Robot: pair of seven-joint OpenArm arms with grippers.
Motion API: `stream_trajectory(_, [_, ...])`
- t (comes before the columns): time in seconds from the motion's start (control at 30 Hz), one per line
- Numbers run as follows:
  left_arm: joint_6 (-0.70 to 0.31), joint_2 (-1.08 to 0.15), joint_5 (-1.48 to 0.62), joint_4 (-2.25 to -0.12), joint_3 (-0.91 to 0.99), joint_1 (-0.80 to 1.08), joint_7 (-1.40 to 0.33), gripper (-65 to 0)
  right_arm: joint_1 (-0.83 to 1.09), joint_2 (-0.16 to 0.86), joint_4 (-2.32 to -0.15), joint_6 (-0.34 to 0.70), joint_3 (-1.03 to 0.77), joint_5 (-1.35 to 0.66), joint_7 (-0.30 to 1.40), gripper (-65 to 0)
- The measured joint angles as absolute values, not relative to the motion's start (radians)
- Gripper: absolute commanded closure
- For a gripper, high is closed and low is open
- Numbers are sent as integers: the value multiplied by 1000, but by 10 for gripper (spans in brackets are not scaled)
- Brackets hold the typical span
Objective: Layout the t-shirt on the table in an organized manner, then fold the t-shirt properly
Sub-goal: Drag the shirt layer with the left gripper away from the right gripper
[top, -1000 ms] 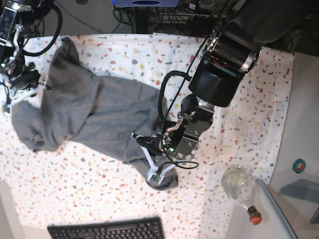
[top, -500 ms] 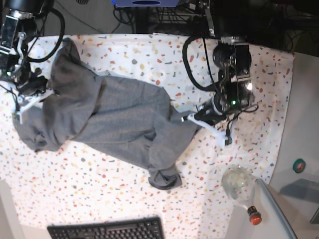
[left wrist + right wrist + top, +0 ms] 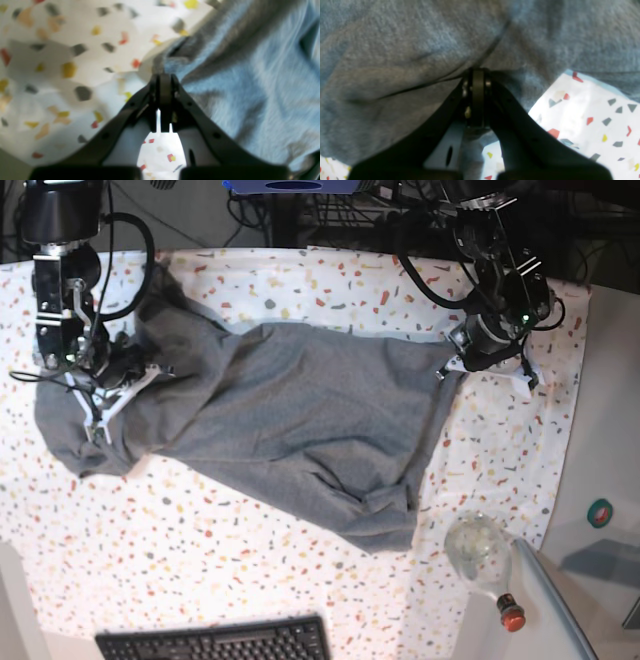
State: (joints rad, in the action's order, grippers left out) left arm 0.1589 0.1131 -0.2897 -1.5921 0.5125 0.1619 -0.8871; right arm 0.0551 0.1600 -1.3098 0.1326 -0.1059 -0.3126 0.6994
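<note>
The heather-grey t-shirt (image 3: 290, 410) lies stretched across the speckled table (image 3: 180, 550), still wrinkled, with a bunched corner at its lower right. At the shirt's right edge, my left gripper (image 3: 453, 370) is shut on a pinch of the fabric. The left wrist view shows that gripper (image 3: 162, 76) closed on the edge of the shirt (image 3: 250, 75), just above the table (image 3: 75, 37). At the left end, my right gripper (image 3: 100, 418) is shut on the fabric. Close up, the right gripper (image 3: 477, 72) is clamped on a fold of the shirt (image 3: 407, 62), with the table (image 3: 595, 112) below it.
A black keyboard (image 3: 215, 642) lies at the table's front edge. A clear glass bottle (image 3: 480, 552) with a red cap lies at the front right corner. A plain grey side surface (image 3: 610, 430) borders the table on the right. Cables and equipment run along the back.
My left gripper has carried the shirt's edge up and to the right, drawing the crumpled shirt out wide. My right gripper has shifted rightward with the other end in its grip.
</note>
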Motion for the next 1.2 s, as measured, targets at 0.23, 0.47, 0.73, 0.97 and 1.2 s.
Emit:
stream_trajectory(0.23, [160,114,-426,-1522,519,165,-888,0,-59,179,-1124,145,-227,-347,671,0])
stream_trajectory(0.47, [162,116,-427,-1575,518,177,-889,-397,-144,266,-1012,138,-242,-317,686,0])
stream_trajectory(0.73, [159,108,-424,-1863,434,240,-884,-607,-196,308,-994,130,-241,-313,699,0])
stream_trajectory(0.97, [170,-35,-421,-1567,153,67,-881,-428,-196,310,-994,129,-241,-315,696,0])
stream_trajectory(1.2, [165,-53,-434,-1124,-50,-195,-876,0,-163,329,-994,129,-240,-313,697,0])
